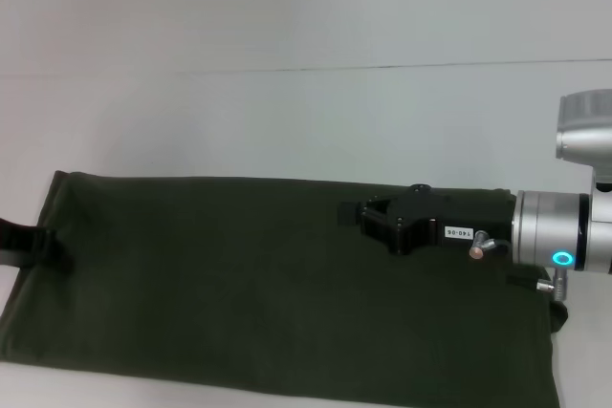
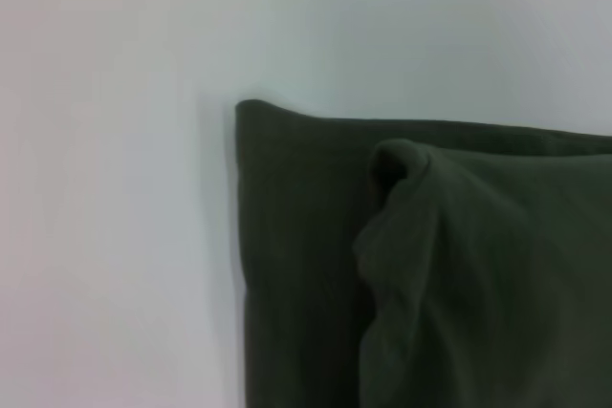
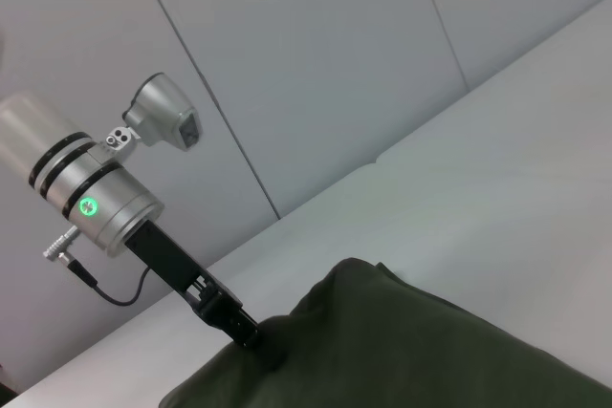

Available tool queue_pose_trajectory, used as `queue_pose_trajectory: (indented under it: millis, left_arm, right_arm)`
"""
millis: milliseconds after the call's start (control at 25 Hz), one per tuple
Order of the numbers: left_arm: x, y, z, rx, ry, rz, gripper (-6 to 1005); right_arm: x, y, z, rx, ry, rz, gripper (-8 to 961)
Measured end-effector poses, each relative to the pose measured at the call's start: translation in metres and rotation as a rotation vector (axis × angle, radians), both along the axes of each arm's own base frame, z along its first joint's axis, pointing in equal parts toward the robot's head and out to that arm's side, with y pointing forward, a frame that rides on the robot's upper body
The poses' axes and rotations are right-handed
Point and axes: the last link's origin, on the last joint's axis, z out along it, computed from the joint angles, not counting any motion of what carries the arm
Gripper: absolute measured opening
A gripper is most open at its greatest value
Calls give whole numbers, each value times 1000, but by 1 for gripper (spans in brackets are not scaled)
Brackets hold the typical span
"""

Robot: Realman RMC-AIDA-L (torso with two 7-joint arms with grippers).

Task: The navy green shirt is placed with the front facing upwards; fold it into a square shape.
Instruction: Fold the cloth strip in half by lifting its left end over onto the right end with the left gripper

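Shirt work looked well advanced: the navy green shirt lay on the white table as a long band stretching across most of the head view, no sleeves, collar or lettering showing, which suggested the side folds were already made. What seemed left, as a judgement, was bringing one end over the other to shorten the band into a square. The right gripper reached in from the right, well above the cloth near its middle; its dark fingers appeared shut and nothing was seen between them. The left gripper sat at the opposite edge, its tip pressed into the fabric where a fold rose around it, so it seemed closed on the shirt's edge, though the fingers themselves were partly buried. The left wrist view showed a doubled corner with a small raised pucker on top. The table was plain, pale and matte, and a light panelled wall with thin seams stood behind it.
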Motion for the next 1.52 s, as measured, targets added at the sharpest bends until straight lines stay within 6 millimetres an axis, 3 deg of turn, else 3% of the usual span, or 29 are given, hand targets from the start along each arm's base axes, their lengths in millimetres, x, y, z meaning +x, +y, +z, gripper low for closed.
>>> queue_pose_trajectory:
  millis: [200,520,960,1160,1520]
  left_arm:
    - [-4,-2,3,6,14,28,132]
    - [-12,-10,21,40,43,49,323]
    - [-18,-31,42,6,14,119,805]
    - [-25,-38,43,-5,18,145,910]
    - [-26,-42,36,-52,23,148,909]
  right_arm:
    - [0,-1,1,0,3,6,-1]
    - [-1,-1,3,0,3,14,-1]
    - [1,-2,3,1,2,12,-1]
    - [2,-3,4,1,6,10,-1]
    - [1,-3,4,0,7,13,-1]
